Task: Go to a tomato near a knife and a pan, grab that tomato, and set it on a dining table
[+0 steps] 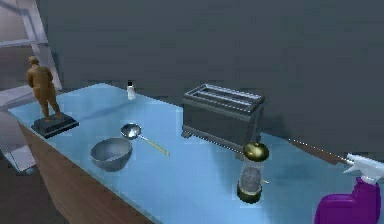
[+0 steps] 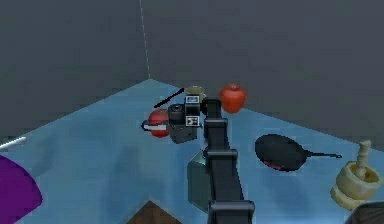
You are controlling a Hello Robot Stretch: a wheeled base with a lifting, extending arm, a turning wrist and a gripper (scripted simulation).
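In the arm side view my arm rises from the bottom edge, and the gripper [image 2: 166, 124] ends over a light blue countertop [image 2: 100, 150]. A small red round thing [image 2: 156, 123] sits right at the gripper's far end, with the countertop behind it. I cannot tell whether the gripper holds it. A red apple [image 2: 232, 97] stands farther out, just right of the wrist. A black pan [image 2: 279, 152] with its handle pointing right lies to the arm's right. A thin dark blade-like thing [image 2: 170, 100] lies just beyond the gripper.
The forward view's counter [image 1: 190, 170] carries a bronze statue [image 1: 42, 88], a metal bowl [image 1: 111, 153], a ladle [image 1: 138, 133], a toaster [image 1: 223, 115], a small bottle [image 1: 130, 90], a grinder [image 1: 252, 172] and a purple spray bottle [image 1: 350, 200]. A beige mortar with a pestle [image 2: 359, 175] stands at the arm side view's right.
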